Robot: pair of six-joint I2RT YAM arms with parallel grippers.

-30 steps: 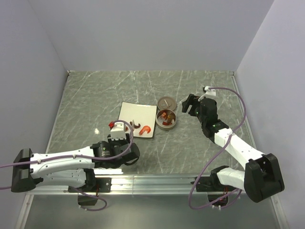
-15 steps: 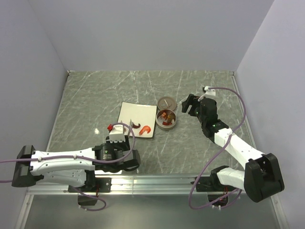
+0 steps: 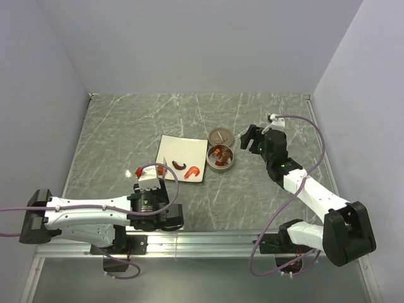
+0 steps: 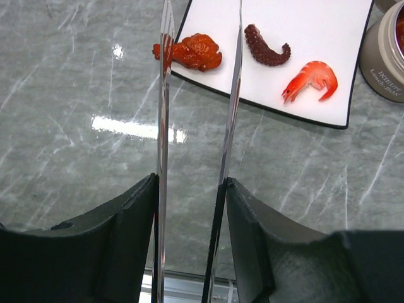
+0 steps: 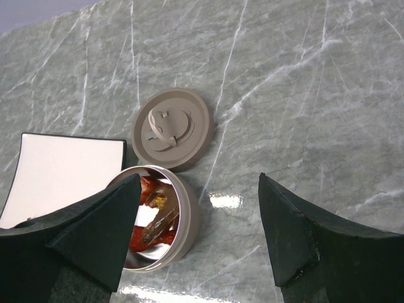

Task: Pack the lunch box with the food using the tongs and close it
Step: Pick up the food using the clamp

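Note:
My left gripper (image 4: 190, 183) is shut on the tongs (image 4: 165, 95), whose two thin arms run up between its fingers to the near-left edge of the white plate (image 4: 303, 19). On the plate lie three pieces of food: a red-orange lump (image 4: 196, 52), a dark curled piece (image 4: 266, 47) and a shrimp (image 4: 310, 79). The lunch box (image 3: 222, 166) stands right of the plate with more food (image 5: 151, 218) inside. Its lid (image 5: 172, 128) lies flat just behind it. My right gripper (image 5: 199, 183) hangs open, its jaws wide, above and right of the box, holding nothing.
A metal rail (image 3: 208, 238) runs along the near table edge in front of both arm bases. The side walls (image 3: 44, 126) close in the marble table (image 3: 126, 126) on the left, right and back.
My left arm has moved slightly left, keeping the tongs at the near-left edge of the plate. The right arm has not moved.

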